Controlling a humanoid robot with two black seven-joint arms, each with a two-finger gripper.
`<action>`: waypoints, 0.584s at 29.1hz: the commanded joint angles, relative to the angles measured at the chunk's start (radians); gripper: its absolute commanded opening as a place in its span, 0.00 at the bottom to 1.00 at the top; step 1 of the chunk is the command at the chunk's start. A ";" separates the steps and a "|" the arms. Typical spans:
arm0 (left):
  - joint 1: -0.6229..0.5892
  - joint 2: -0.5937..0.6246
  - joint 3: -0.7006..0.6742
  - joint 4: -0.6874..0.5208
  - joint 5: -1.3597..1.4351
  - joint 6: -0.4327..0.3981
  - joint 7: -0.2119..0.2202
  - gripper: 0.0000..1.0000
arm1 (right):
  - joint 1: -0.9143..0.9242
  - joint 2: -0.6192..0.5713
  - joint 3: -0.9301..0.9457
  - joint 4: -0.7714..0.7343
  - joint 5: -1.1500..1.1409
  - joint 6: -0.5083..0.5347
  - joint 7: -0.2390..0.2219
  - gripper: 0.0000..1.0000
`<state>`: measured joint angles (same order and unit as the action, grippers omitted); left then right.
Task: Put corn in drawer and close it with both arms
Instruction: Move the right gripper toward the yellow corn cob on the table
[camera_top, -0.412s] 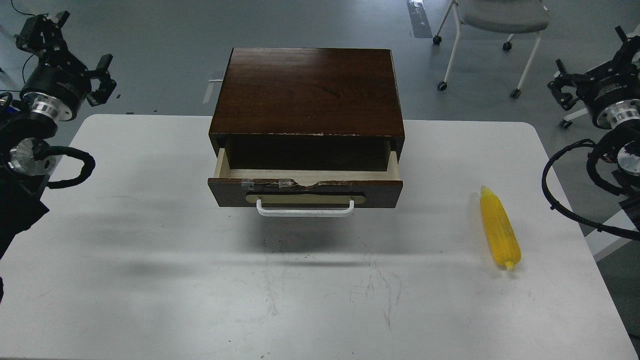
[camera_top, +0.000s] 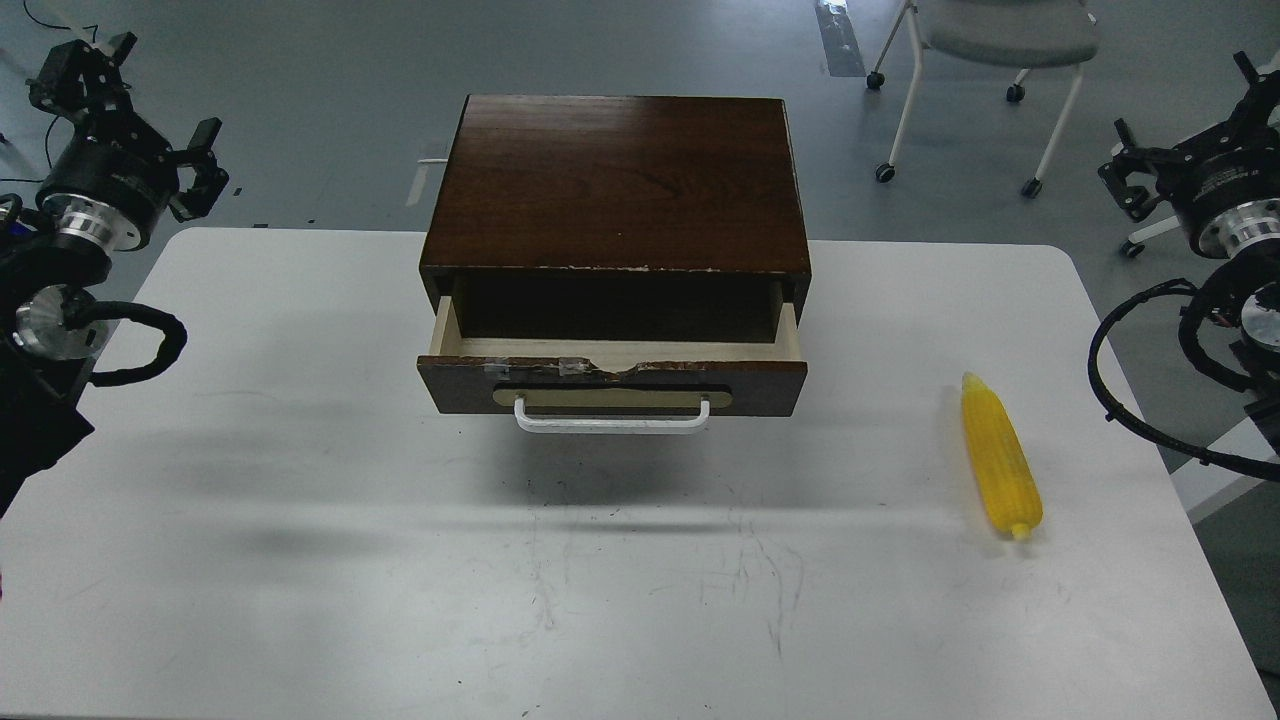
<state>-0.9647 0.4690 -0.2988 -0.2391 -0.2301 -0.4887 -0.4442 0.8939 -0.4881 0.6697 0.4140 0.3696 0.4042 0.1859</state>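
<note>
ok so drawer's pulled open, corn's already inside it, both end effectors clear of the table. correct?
Not quite. The head view shows the corn lying on the table, right of the drawer, not inside it. The drawer is open, and the left end effector and right end effector are clear.

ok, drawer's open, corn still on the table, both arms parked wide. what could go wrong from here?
1. The bright yellow ribbed toy corn cob is round and tapered; a pinch may roll it toward the white table's right edge.
2. The dark-brown wood drawer with pale sides shows only a narrow opening under the cabinet's top; the cob could catch on its chipped, taped front edge.
3. An uneven two-arm push could slide the cabinet rather than close the drawer.
</note>
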 joint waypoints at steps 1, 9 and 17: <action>0.014 -0.003 -0.002 0.003 -0.002 0.000 -0.007 0.98 | 0.032 -0.006 -0.110 0.005 -0.031 -0.010 0.003 1.00; 0.024 -0.004 -0.011 -0.006 -0.002 0.000 -0.002 0.98 | 0.201 -0.225 -0.382 0.156 -0.237 -0.001 0.009 1.00; 0.041 -0.020 -0.016 -0.009 -0.005 0.000 -0.010 0.98 | 0.318 -0.394 -0.495 0.469 -0.781 -0.005 -0.013 1.00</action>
<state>-0.9243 0.4516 -0.3128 -0.2481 -0.2345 -0.4887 -0.4510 1.1958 -0.8456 0.1996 0.8056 -0.2152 0.4007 0.1843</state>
